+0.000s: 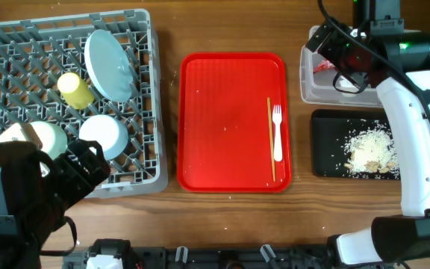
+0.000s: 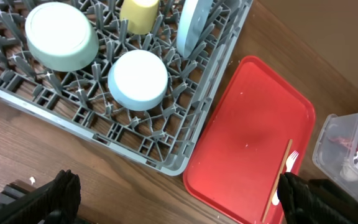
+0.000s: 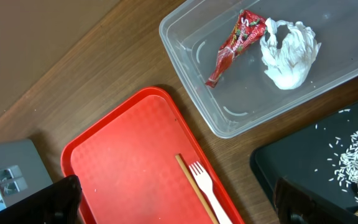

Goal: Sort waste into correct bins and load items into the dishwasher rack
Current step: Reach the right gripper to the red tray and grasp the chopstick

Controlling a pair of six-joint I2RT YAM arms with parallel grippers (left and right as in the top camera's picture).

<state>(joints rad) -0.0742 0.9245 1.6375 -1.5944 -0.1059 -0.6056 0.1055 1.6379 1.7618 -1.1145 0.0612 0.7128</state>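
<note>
Brown wooden counter (image 1: 200, 217) carries everything I work with. At my left stands the square grey plastic dishwasher rack (image 1: 145, 30). The large round pale blue plate (image 1: 109, 63) stands on edge among its pegs, the small yellow cup (image 1: 74, 90) lies beside it, and the small white bowl (image 2: 138, 78) and pale green bowl (image 2: 61, 36) sit upside down nearer me.

My left fingers (image 2: 58, 199) are spread wide and hold nothing; they hang above the rack's near corner and the bare wood next to it.

Mid-counter lies the red plastic serving tray (image 1: 222, 90). On its right side rests the white plastic fork (image 1: 277, 131), with a thin wooden stick (image 1: 270, 138) just beside it.

At my right, the clear plastic rectangular tub (image 3: 229, 118) holds the crumpled red wrapper (image 3: 238, 43) and the crumpled white napkin (image 3: 289, 53), touching each other. Nearer me, the shallow black rectangular tray (image 1: 331, 142) holds a heap of whitish rice-like scraps (image 1: 370, 146).

My right fingers (image 3: 55, 199) are likewise wide apart and empty, above the tub.
</note>
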